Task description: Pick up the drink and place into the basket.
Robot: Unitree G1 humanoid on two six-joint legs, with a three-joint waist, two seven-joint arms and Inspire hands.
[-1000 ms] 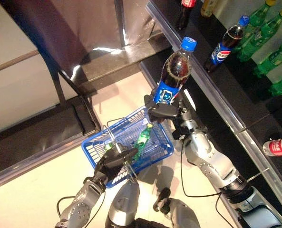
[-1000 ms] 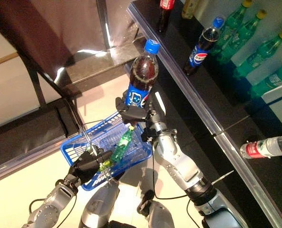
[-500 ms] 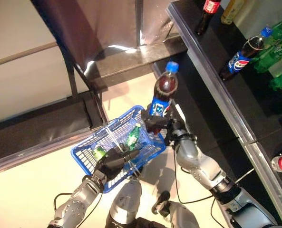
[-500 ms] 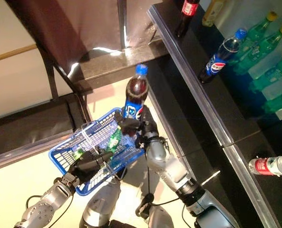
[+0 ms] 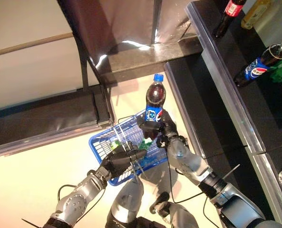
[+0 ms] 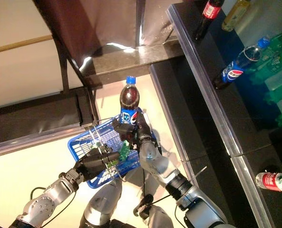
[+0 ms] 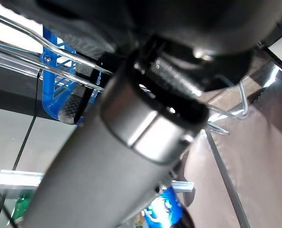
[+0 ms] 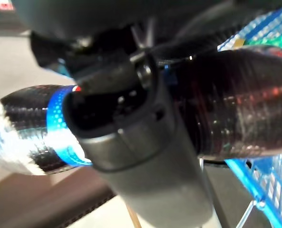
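Observation:
My right hand [image 5: 158, 130] is shut on a dark cola bottle [image 5: 153, 101] with a blue cap and blue label, holding it upright over the right end of the blue basket [image 5: 101, 143]. The bottle also shows in the right eye view [image 6: 129, 105] and close up in the right wrist view [image 8: 236, 111]. My left hand [image 5: 119, 158] is shut on the basket's thin wire handles [image 5: 121, 137] and holds the basket up off the floor in front of me. Green bottles [image 6: 123, 151] lie inside the basket.
A black counter [image 5: 226, 80] runs along the right with a cola bottle [image 5: 262, 66], a red-labelled dark bottle [image 5: 226, 14] and a clear red-labelled bottle [image 6: 274, 181]. Green bottles [image 6: 278, 71] stand at the far right. A dark chair frame [image 5: 88, 71] and step stand behind the basket.
My right hand has lowered the cola bottle toward the basket's right end. The camera has shifted, so the counter and shelf drinks sit further right. The left hand keeps hold of the handles.

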